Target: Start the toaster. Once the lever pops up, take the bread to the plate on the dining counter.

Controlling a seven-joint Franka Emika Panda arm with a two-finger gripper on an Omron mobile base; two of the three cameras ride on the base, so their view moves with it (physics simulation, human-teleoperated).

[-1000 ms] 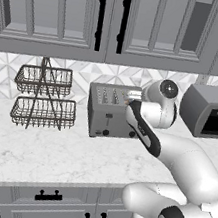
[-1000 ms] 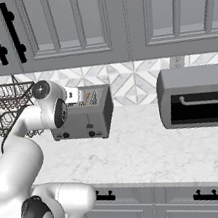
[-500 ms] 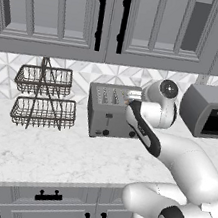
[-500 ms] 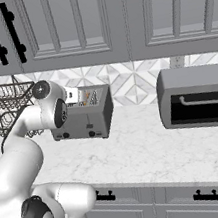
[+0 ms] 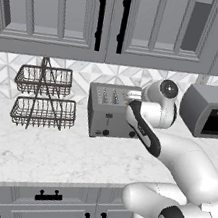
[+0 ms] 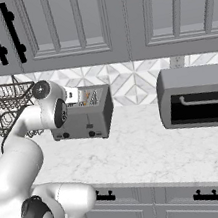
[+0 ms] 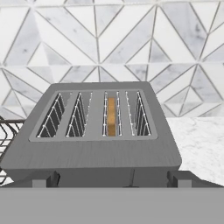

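Toaster (image 5: 111, 112) task thing; gripper hidden behind arm's wrist at toaster's right end, jaw spacing cannot tell. Hand view looks down over toaster top: four slots, bread (image 7: 111, 116) sunk in third slot from left, golden edge showing. Toaster sits on marble worktop (image 5: 48, 146), against patterned tile backsplash (image 6: 131, 79). Front shows one slider lever and two black knobs (image 5: 106, 132) in left base view. Two-tier wire basket (image 5: 44, 99) left of toaster, apart. Toaster oven (image 6: 200, 96) well right, dark window, handle across front. Grey cabinets (image 5: 111, 20) above.

The bread (image 7: 111, 116) sits sunk in the toaster (image 7: 94, 131), only its top edge visible.
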